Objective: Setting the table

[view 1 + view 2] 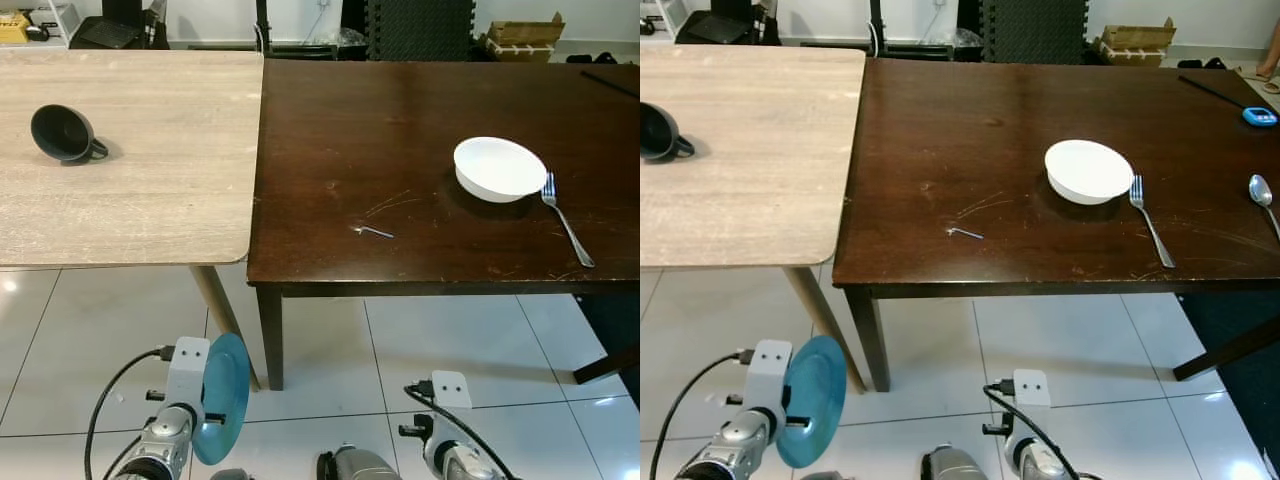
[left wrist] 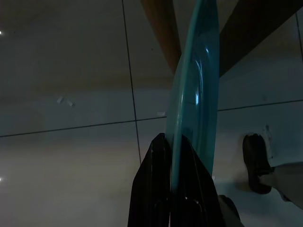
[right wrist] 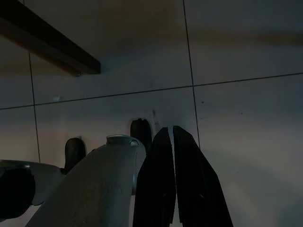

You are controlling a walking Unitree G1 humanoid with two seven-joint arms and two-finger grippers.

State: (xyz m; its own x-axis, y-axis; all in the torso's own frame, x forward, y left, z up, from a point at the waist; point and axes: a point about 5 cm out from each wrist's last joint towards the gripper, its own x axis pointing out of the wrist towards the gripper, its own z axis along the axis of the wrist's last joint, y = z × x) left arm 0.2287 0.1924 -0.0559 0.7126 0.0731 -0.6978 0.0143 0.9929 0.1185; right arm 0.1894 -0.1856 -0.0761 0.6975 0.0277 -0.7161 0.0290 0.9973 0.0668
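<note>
Teal plate, glossy, held edge-up in left tool.

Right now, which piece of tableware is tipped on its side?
The black mug on the light wooden table lies sideways; the white bowl sits upright.
</note>
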